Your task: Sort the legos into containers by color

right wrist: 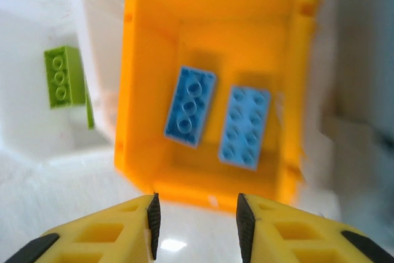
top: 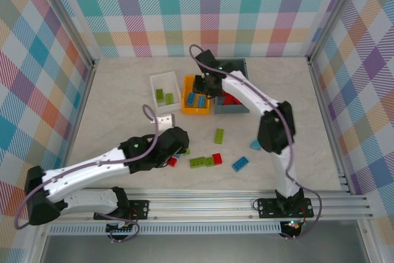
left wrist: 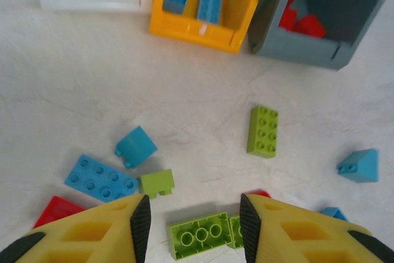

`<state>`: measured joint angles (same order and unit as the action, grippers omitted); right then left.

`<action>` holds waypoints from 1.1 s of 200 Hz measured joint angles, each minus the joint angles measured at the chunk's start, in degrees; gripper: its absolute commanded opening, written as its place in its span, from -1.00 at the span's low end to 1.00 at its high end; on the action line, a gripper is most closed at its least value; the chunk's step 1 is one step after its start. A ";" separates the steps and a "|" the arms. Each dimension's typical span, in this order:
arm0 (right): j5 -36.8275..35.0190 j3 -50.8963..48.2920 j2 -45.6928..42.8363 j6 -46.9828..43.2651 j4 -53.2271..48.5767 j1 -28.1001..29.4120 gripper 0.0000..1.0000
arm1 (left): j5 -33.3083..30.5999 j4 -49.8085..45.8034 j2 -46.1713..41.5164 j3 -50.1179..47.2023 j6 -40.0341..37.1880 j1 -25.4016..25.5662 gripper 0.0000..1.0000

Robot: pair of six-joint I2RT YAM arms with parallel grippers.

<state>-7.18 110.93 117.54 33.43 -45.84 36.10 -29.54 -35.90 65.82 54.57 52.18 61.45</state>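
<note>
My left gripper is open well above the table, and an upside-down lime green lego lies below its jaws, touched by neither finger. Around it lie a small green lego, a blue plate, a cyan slope, a red lego and a green brick. My right gripper hangs open and empty over the near wall of the orange container, which holds two blue legos. The white container holds green legos. The grey container holds red ones.
More loose legos lie on the table in front of the containers: a cyan wedge, a blue brick and a red one. Metal frame rails and checked walls bound the table.
</note>
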 measured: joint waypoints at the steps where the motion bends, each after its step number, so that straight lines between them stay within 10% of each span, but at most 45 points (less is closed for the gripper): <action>1: -0.07 -0.59 -0.52 0.00 0.15 0.02 -0.18 | 0.11 0.07 0.22 0.02 0.00 -0.07 -0.05; 79: -6.64 -56.04 -56.68 0.66 7.74 0.52 0.23 | 13.29 5.05 37.77 21.99 -7.58 -2.64 0.25; 117: -6.27 -64.24 -76.70 1.57 0.57 0.52 0.30 | 15.76 3.04 53.64 34.95 -10.40 -5.03 0.26; 151: -5.14 -64.22 -81.61 2.80 -3.34 0.52 0.22 | 15.82 1.57 59.08 38.53 -12.04 -5.88 0.12; 188: -3.48 -64.92 -80.87 4.07 -4.76 0.52 0.05 | 16.44 1.88 59.14 39.08 -13.53 -6.75 -0.59; 220: -1.53 -65.24 -78.68 3.56 -3.72 0.52 -0.01 | 15.58 2.80 57.11 36.85 -13.90 -6.86 -0.66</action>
<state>-8.71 45.69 38.85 36.99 -49.56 36.62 -13.96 -33.10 122.93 91.42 38.28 54.59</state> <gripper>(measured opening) 0.503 0.239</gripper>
